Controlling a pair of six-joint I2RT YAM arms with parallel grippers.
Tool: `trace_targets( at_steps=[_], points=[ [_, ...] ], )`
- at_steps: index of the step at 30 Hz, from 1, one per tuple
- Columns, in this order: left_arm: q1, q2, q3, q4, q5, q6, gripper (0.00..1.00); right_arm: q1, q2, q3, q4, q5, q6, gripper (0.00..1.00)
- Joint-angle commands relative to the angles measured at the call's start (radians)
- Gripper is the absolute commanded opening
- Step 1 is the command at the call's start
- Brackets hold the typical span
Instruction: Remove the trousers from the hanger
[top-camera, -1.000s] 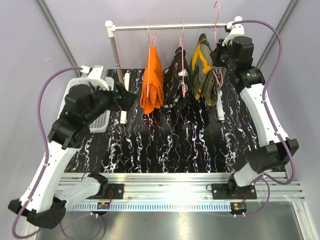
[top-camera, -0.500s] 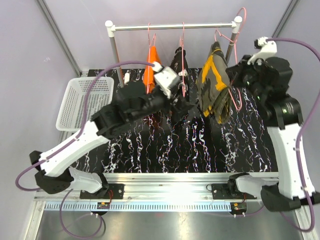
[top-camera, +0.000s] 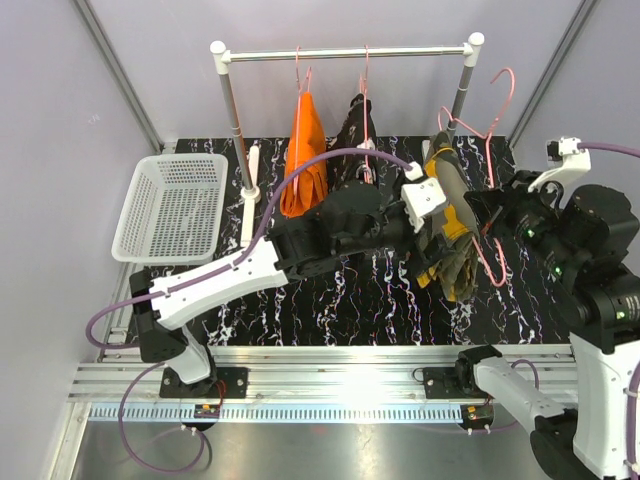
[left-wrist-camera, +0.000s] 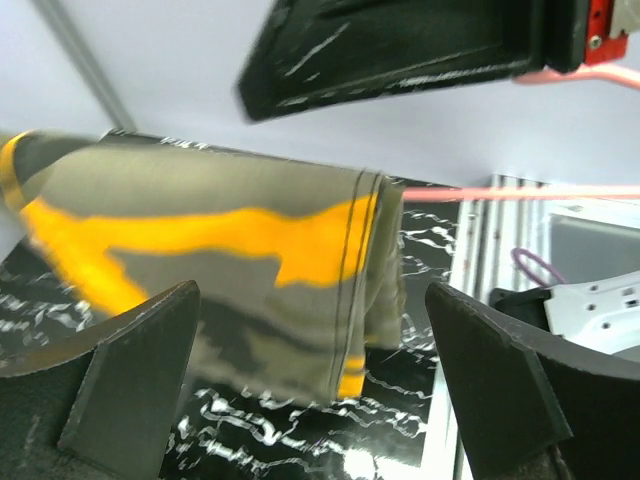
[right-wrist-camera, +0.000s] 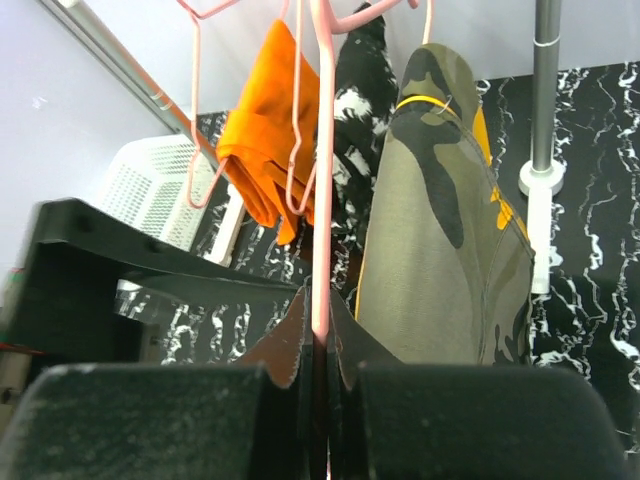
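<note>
Olive-green trousers (top-camera: 450, 238): draped over pink hanger (right-wrist-camera: 321, 150), off the rail (top-camera: 340, 53), hanging above the table (top-camera: 330, 295) right of centre, yellow patches showing.
Right gripper (right-wrist-camera: 320, 330): clenched tight on the hanger's thin wire, cloth hanging just beside it.
Left gripper (left-wrist-camera: 312, 330): released, jaws spread wide, nothing gripped; arm stretched across the table, olive cloth right ahead of the fingers, contact impossible to tell.
Orange trousers (top-camera: 305, 165): on the rail, left of middle.
Black speckled trousers (top-camera: 352, 150): on the rail, just beside the orange pair.
White basket (top-camera: 170, 205): at the table's left edge, well apart from both grippers.
</note>
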Motion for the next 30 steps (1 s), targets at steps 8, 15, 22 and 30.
trace_targets(
  at_steps=[8,15,22,30],
  points=[
    [-0.037,0.065,0.108,0.078,0.045,0.014,0.99,0.000,-0.062,0.041,0.247,-0.088,0.057,0.00],
    [-0.040,0.079,0.099,0.104,-0.015,0.028,0.81,0.000,-0.076,0.043,0.277,-0.148,0.090,0.00],
    [-0.040,0.095,0.104,0.118,-0.044,0.037,0.40,0.000,-0.085,0.041,0.290,-0.177,0.106,0.00],
    [-0.048,0.096,0.091,0.170,-0.130,0.012,0.59,0.000,-0.094,0.026,0.330,-0.226,0.150,0.00]
  ],
)
